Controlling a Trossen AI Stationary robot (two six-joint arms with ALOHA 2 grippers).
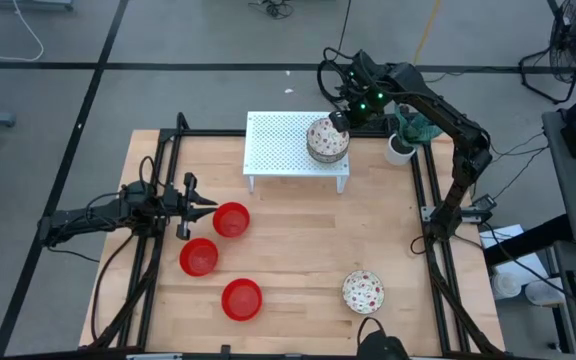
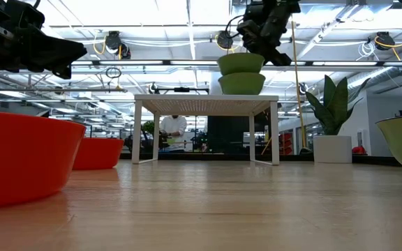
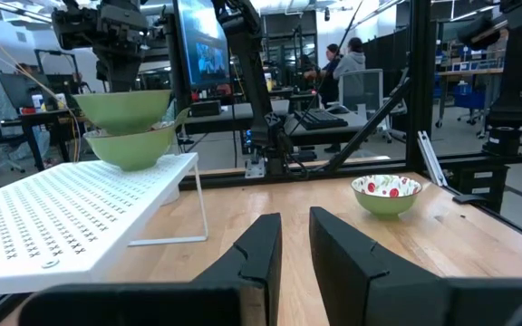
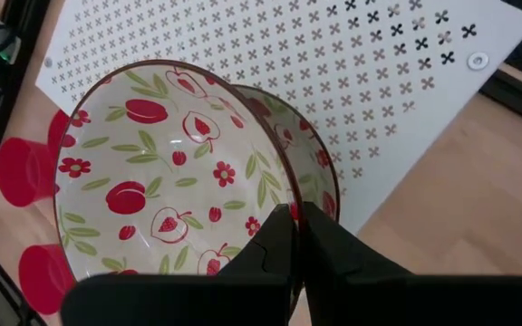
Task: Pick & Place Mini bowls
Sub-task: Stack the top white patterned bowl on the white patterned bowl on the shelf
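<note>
Tabletop [image 1: 298,260] of pale wood, white perforated shelf [image 1: 278,145] standing on it.

No legible text, label, brand or number anywhere.

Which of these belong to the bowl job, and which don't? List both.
Job:
- three red bowls
- patterned bowl on the table
- patterned bowl gripped at its rim by the right gripper, above another patterned bowl on the white rack

Not job:
- potted plant
- left gripper, waiting empty
</note>
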